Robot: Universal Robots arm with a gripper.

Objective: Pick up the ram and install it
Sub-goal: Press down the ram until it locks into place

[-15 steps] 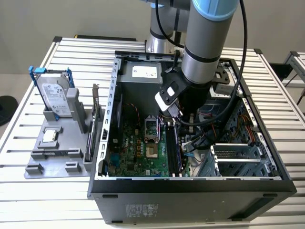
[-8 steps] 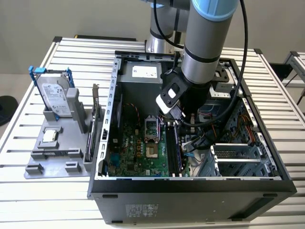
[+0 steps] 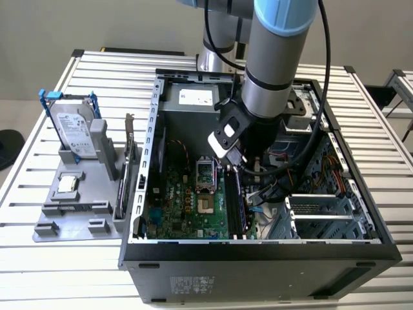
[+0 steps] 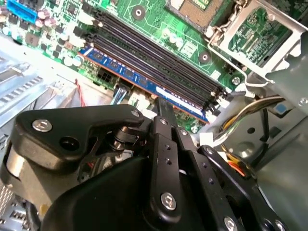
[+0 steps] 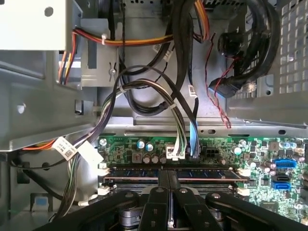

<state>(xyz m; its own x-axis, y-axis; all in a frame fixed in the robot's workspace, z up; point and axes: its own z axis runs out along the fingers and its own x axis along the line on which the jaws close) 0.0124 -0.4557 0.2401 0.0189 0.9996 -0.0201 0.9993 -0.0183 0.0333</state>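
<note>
The ram (image 4: 124, 71) is a long strip with a bluish edge, standing in one of the black memory slots on the green motherboard (image 3: 187, 203). In the first wrist view the ram (image 5: 207, 172) runs as a thin dark line between white slot clips. My gripper (image 3: 234, 163) reaches down into the open computer case (image 3: 258, 248). In both wrist views the gripper (image 4: 161, 104) (image 5: 166, 175) sits at the ram's middle, with its black fingers shut together, side by side along the ram's length. The ram's lower edge is hidden in the slot.
Cable bundles (image 5: 144, 91) hang just beyond the slots. The processor socket (image 4: 202, 9) lies beside them. Outside the case, at the exterior view's left, a grey holder (image 3: 77, 206) carries a hard drive in a blue frame (image 3: 72, 129) and an expansion card (image 3: 129, 168).
</note>
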